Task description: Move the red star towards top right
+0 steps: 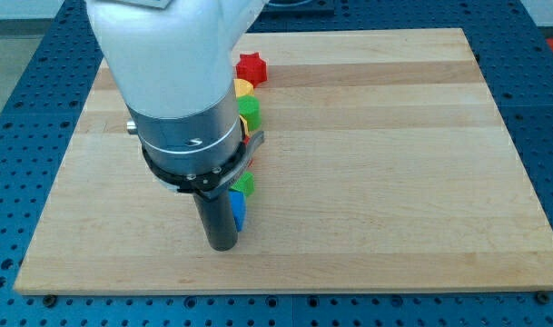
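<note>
Red star (251, 69) | view's top, well above my tip (222, 247)

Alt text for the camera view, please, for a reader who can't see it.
A red star sits near the wooden board's top edge, heading a column of yellow, green and blue blocks partly hidden by the arm. My tip rests at the column's lower end, beside the blue block.

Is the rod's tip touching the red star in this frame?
No. My tip sits near the view's bottom beside the blue block, far below the red star.
</note>
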Tool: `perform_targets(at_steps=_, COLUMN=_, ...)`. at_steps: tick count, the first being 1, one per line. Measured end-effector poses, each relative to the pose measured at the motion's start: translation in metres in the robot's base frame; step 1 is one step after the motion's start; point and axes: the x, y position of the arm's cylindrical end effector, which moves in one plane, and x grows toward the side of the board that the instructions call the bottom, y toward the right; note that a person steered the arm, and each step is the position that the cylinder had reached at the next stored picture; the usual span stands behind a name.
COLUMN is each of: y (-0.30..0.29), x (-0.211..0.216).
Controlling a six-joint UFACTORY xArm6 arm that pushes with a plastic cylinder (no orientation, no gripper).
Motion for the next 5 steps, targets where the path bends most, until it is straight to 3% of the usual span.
perform_targets(at_steps=5, y=0.001, x=-0.015)
